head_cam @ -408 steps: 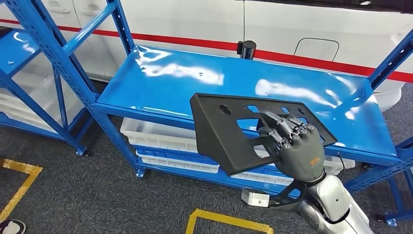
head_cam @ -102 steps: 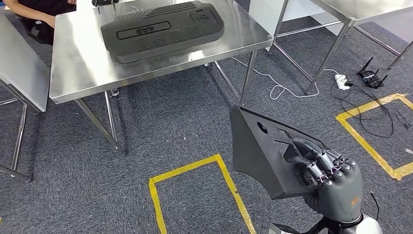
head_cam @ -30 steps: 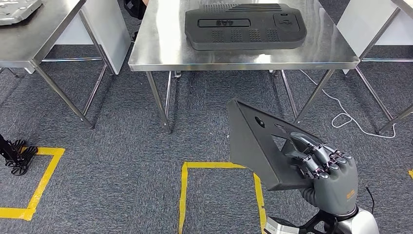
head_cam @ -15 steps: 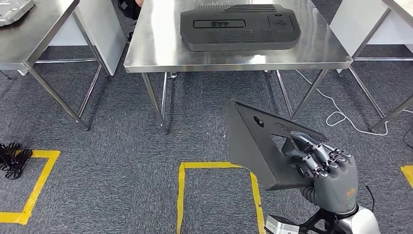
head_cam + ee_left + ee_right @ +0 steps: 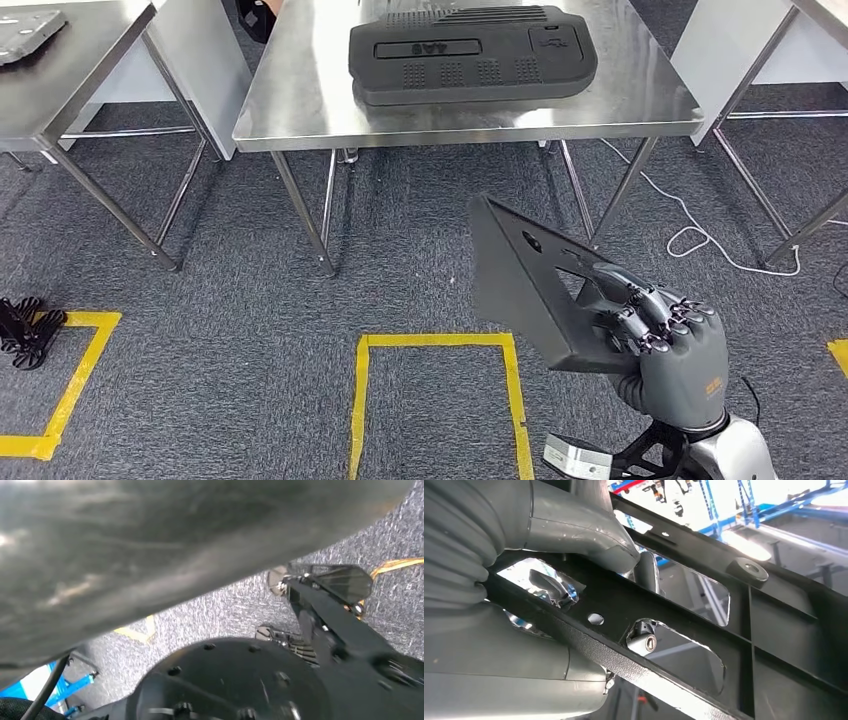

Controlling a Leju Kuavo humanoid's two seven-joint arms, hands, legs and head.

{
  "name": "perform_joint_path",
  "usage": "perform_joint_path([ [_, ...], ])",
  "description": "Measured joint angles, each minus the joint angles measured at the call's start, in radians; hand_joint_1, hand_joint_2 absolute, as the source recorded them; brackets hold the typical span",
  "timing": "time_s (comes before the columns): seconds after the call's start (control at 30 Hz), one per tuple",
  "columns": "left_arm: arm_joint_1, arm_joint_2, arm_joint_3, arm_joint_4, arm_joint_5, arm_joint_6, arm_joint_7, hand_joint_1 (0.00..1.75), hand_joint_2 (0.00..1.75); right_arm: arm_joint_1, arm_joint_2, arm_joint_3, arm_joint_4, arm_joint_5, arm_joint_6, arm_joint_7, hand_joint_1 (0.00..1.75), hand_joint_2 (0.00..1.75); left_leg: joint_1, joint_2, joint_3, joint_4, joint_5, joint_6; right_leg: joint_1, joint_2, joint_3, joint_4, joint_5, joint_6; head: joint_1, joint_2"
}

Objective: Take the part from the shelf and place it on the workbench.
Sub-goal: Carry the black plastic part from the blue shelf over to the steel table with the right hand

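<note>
A flat black plastic part (image 5: 525, 285) with cut-out holes is held by the right hand (image 5: 668, 345), fingers (image 5: 640, 315) hooked through 1 hole. It is carried above the grey carpet, well short of the shiny steel workbench (image 5: 300, 105). It looks stiff, light and a little rough, so the hole edge is judged a good holding place. The left hand's fingers cannot be told.
</note>
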Motion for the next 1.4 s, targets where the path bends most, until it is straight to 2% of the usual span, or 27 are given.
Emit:
perform_joint_path([
  [0.03,0.000,0.000,-0.001,0.000,0.000,0.000,0.000,0.00,0.00,0.000,0.000,0.000,0.000,0.000,0.000,0.000,1.75,1.75,-0.003,0.000,-0.008,0.009,0.009,0.007,0.005,-0.003,0.004,0.000,-0.003,-0.004,0.000,0.000],
  [0.07,0.000,0.000,-0.002,0.000,0.000,0.000,0.000,0.00,0.00,0.000,0.000,0.000,0.000,0.000,0.000,0.000,1.75,1.75,-0.008,0.000,0.005,-0.024,0.036,0.018,0.009,-0.006,0.009,0.000,-0.008,-0.006,0.000,0.000],
  [0.13,0.001,0.001,-0.004,0.000,0.000,0.000,0.000,0.00,0.00,-0.001,0.000,0.000,0.000,0.000,0.000,0.000,1.75,1.75,-0.024,0.005,0.068,-0.156,0.103,0.043,0.015,-0.010,0.020,0.000,-0.019,-0.007,0.001,0.000],
  [0.17,0.001,0.002,-0.005,0.000,0.000,0.000,0.000,0.00,0.00,-0.001,0.000,0.000,0.000,0.000,0.001,0.000,1.75,1.75,-0.032,0.009,0.095,-0.210,0.123,0.052,0.018,-0.012,0.023,0.000,-0.024,-0.004,0.001,0.000],
  [0.2,0.000,0.002,-0.005,0.000,0.000,0.000,0.000,0.00,0.00,-0.001,0.000,0.000,0.000,0.000,0.001,0.000,1.75,1.75,-0.039,0.013,0.110,-0.240,0.129,0.057,0.020,-0.013,0.024,-0.001,-0.029,0.001,0.001,0.000],
  [0.27,-0.002,0.003,-0.006,0.000,0.000,0.000,0.000,0.00,0.00,-0.001,-0.001,0.000,0.000,0.000,0.001,0.000,1.75,1.75,-0.048,0.012,0.115,-0.252,0.122,0.059,0.020,-0.018,0.027,-0.008,-0.035,0.011,0.001,0.000],
  [0.37,-0.004,0.000,-0.006,0.000,0.001,0.000,0.000,0.00,0.00,-0.002,-0.003,-0.001,-0.001,-0.001,0.001,0.000,1.75,1.75,-0.043,0.001,0.133,-0.275,0.122,0.068,0.018,-0.013,0.022,0.017,-0.057,0.018,0.003,0.000],
  [0.4,-0.004,0.000,-0.006,0.000,0.002,0.000,0.000,0.00,0.00,-0.002,-0.004,-0.001,-0.001,-0.002,0.004,0.001,1.75,1.75,-0.041,-0.002,0.139,-0.281,0.122,0.071,0.018,-0.005,0.002,0.057,-0.074,0.016,0.005,0.000],
  [0.47,-0.006,-0.001,-0.007,0.000,0.006,0.000,0.000,0.00,0.00,-0.003,-0.008,-0.001,0.000,-0.005,0.015,0.002,1.75,1.75,-0.045,-0.010,0.143,-0.282,0.118,0.078,0.019,0.007,-0.083,0.191,-0.118,0.009,0.006,0.000],
  [0.5,-0.007,-0.001,-0.007,0.000,0.008,0.000,0.000,0.00,0.00,-0.003,-0.009,-0.001,0.002,-0.007,0.025,0.004,1.75,1.75,-0.046,-0.015,0.145,-0.282,0.114,0.081,0.019,0.009,-0.124,0.244,-0.127,0.011,0.007,0.000],
  [0.53,-0.008,-0.001,-0.008,0.000,0.010,0.000,0.000,0.00,0.00,-0.005,-0.012,-0.001,0.004,-0.008,0.036,0.006,1.75,1.75,-0.048,-0.020,0.148,-0.282,0.111,0.082,0.019,0.011,-0.152,0.268,-0.121,0.018,0.007,0.000],
  [0.57,-0.008,-0.002,-0.010,0.000,0.012,-0.001,0.001,0.00,0.00,-0.009,-0.016,-0.001,0.006,-0.008,0.048,0.009,1.75,1.75,-0.048,-0.025,0.154,-0.282,0.107,0.081,0.018,0.011,-0.156,0.245,-0.094,0.029,0.007,0.000],
  [0.63,-0.008,-0.002,-0.017,0.000,0.017,-0.002,0.002,0.00,0.00,-0.026,-0.026,-0.001,0.012,-0.001,0.073,0.017,1.75,1.75,-0.048,-0.033,0.167,-0.282,0.099,0.077,0.016,0.011,-0.116,0.116,-0.015,0.050,0.008,0.000],
  [0.67,-0.009,-0.003,-0.020,0.000,0.019,-0.002,0.003,0.00,0.00,-0.037,-0.033,-0.001,0.015,0.006,0.085,0.023,1.75,1.75,-0.050,-0.036,0.172,-0.281,0.094,0.073,0.017,0.012,-0.092,0.056,0.018,0.051,0.008,0.000],
  [0.73,-0.010,-0.002,-0.027,0.000,0.026,-0.003,0.005,0.00,0.00,-0.063,-0.051,-0.001,0.022,0.025,0.113,0.040,1.75,1.75,-0.056,-0.040,0.176,-0.279,0.087,0.065,0.019,0.013,-0.068,0.004,0.045,0.035,0.007,0.000],
  [0.87,-0.010,0.002,-0.043,0.000,0.039,-0.004,0.008,0.00,0.00,-0.108,-0.097,-0.007,0.038,0.041,0.161,0.064,1.75,1.75,-0.054,-0.032,0.165,-0.252,0.065,0.051,0.013,0.012,-0.057,-0.002,0.047,0.007,0.003,0.000],
  [0.9,-0.010,0.004,-0.046,-0.001,0.044,-0.004,0.010,0.00,0.00,-0.116,-0.109,-0.011,0.042,0.041,0.170,0.066,1.75,1.75,-0.052,-0.024,0.147,-0.213,0.045,0.045,0.008,0.010,-0.051,-0.004,0.046,0.000,0.000,0.000],
  [0.97,-0.010,0.005,-0.053,-0.001,0.050,-0.004,0.013,0.00,0.00,-0.123,-0.133,-0.021,0.048,0.034,0.186,0.070,1.75,1.75,-0.043,-0.011,0.081,-0.083,-0.008,0.033,0.006,0.007,-0.041,-0.005,0.040,-0.010,-0.005,0.000],
  [1.0,-0.010,0.005,-0.056,-0.001,0.052,-0.004,0.014,0.00,0.00,-0.124,-0.142,-0.027,0.050,0.028,0.191,0.071,1.75,1.75,-0.038,-0.007,0.046,-0.024,-0.024,0.028,0.006,0.006,-0.038,-0.005,0.037,-0.012,-0.006,0.000],
  [1.03,-0.010,0.005,-0.058,-0.001,0.055,-0.003,0.016,0.00,0.00,-0.124,-0.151,-0.032,0.053,0.020,0.195,0.072,1.75,1.75,-0.033,-0.005,0.023,0.009,-0.024,0.025,0.005,0.005,-0.035,-0.004,0.034,-0.012,-0.006,0.000],
  [1.07,-0.010,0.005,-0.060,-0.001,0.057,-0.003,0.017,0.00,0.00,-0.123,-0.159,-0.037,0.054,0.013,0.198,0.073,1.75,1.75,-0.028,-0.003,0.018,0.005,-0.005,0.021,0.003,0.005,-0.030,-0.004,0.030,-0.010,-0.006,0.000],
  [1.1,-0.009,0.006,-0.063,-0.001,0.059,-0.003,0.018,0.00,0.00,-0.123,-0.167,-0.044,0.056,0.007,0.203,0.074,1.75,1.75,-0.024,-0.001,0.032,-0.037,0.029,0.019,0.000,0.005,-0.024,-0.004,0.025,-0.006,-0.006,0.000],
  [1.17,-0.009,0.006,-0.066,-0.002,0.063,-0.002,0.021,0.00,0.00,-0.125,-0.184,-0.059,0.058,-0.003,0.214,0.075,1.75,1.75,-0.018,0.002,0.088,-0.162,0.096,0.013,-0.004,0.006,-0.012,-0.003,0.013,0.007,-0.007,0.000],
  [1.2,-0.010,0.006,-0.066,-0.003,0.064,-0.001,0.023,0.00,0.00,-0.129,-0.195,-0.068,0.059,-0.009,0.223,0.075,1.75,1.75,-0.019,0.002,0.113,-0.210,0.109,0.013,-0.003,0.006,-0.008,-0.003,0.008,0.015,-0.007,0.000],
  [1.27,-0.013,0.008,-0.070,-0.007,0.069,0.000,0.026,0.00,0.00,-0.147,-0.217,-0.083,0.062,-0.023,0.249,0.074,1.75,1.75,-0.026,-0.001,0.130,-0.242,0.102,0.019,0.001,0.006,-0.007,-0.005,0.004,0.031,-0.006,0.000],
  [1.33,-0.013,0.010,-0.075,-0.011,0.075,0.003,0.029,0.00,0.00,-0.174,-0.238,-0.096,0.067,-0.037,0.281,0.073,1.75,1.75,-0.031,-0.004,0.132,-0.248,0.101,0.035,-0.003,0.005,-0.007,-0.008,0.003,0.042,-0.004,0.000],
  [1.4,-0.012,0.013,-0.079,-0.015,0.081,0.005,0.031,0.00,0.00,-0.206,-0.258,-0.106,0.074,-0.048,0.314,0.069,1.75,1.75,-0.032,-0.006,0.137,-0.254,0.101,0.052,-0.005,0.006,-0.034,0.039,-0.019,0.041,-0.001,0.000],
])
